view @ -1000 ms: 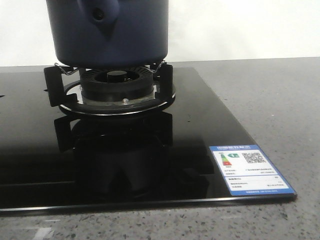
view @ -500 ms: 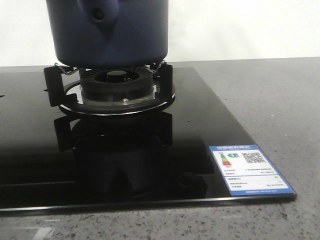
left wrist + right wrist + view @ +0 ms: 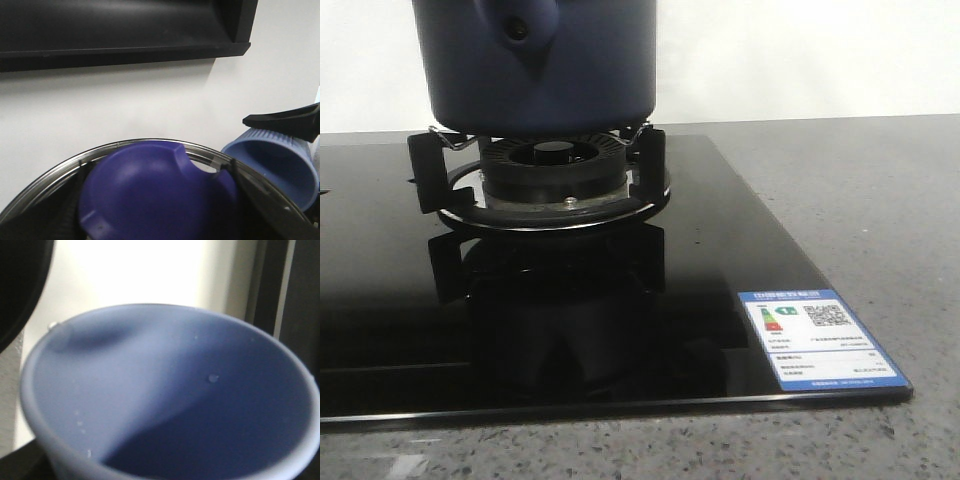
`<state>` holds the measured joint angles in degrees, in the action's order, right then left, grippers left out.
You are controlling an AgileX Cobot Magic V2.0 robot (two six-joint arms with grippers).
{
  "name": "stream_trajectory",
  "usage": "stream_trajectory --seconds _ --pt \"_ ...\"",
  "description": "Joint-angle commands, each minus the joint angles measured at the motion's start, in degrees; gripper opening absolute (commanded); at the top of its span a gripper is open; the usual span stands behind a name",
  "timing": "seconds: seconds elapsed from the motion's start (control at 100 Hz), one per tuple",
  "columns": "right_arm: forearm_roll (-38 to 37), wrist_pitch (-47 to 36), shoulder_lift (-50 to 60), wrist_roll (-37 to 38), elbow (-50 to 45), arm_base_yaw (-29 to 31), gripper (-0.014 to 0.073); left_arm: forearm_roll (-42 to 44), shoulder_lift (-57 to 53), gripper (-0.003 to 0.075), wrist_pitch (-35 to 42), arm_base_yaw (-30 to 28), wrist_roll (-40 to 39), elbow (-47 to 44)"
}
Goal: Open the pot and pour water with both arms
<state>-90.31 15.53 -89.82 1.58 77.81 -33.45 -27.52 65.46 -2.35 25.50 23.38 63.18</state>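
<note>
The dark navy pot (image 3: 540, 70) stands on the gas burner (image 3: 555, 165), its stubby handle socket (image 3: 520, 30) facing the camera; its top is cut off. In the left wrist view my left gripper (image 3: 155, 200) is shut on the blue knob (image 3: 150, 190) of a metal-rimmed lid (image 3: 150, 144), held up in front of the wall. Beside the lid is the pale blue ribbed cup (image 3: 280, 160), with one black finger (image 3: 290, 122) of my right gripper against its wall. The cup's inside (image 3: 165, 390) fills the right wrist view and hides the jaws. Neither gripper shows in the front view.
The burner sits on a glossy black glass cooktop (image 3: 720, 260) with a blue energy label (image 3: 830, 340) at its front right corner. Grey speckled counter (image 3: 880, 200) lies to the right. A black range hood (image 3: 125, 25) hangs on the white wall above.
</note>
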Motion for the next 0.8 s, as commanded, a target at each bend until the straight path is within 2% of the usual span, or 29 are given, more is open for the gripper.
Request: stream_trajectory --seconds 0.0,0.21,0.37,0.58,0.71,0.79 --pt "-1.2 5.5 2.4 13.1 2.0 0.1 0.0339 -0.1 -1.5 0.0368 5.5 -0.2 -0.2 2.0" --pt "-0.6 20.1 2.6 38.4 2.0 0.2 0.0339 0.5 -1.5 0.0368 5.5 -0.2 -0.2 2.0" --pt "4.0 21.5 4.1 46.7 2.0 3.4 0.0338 1.2 -1.5 0.0368 5.4 -0.2 -0.2 2.0" --pt "20.8 8.8 7.9 48.1 1.4 11.9 0.0338 1.4 -1.5 0.0368 5.3 -0.2 -0.2 2.0" --pt "31.3 -4.0 10.9 48.8 -1.4 18.7 0.0338 1.4 -1.5 0.0368 5.3 -0.2 -0.2 2.0" --pt "33.8 -12.7 12.8 51.6 -5.1 23.7 0.0338 1.4 -1.5 0.0368 5.3 -0.2 -0.2 2.0"
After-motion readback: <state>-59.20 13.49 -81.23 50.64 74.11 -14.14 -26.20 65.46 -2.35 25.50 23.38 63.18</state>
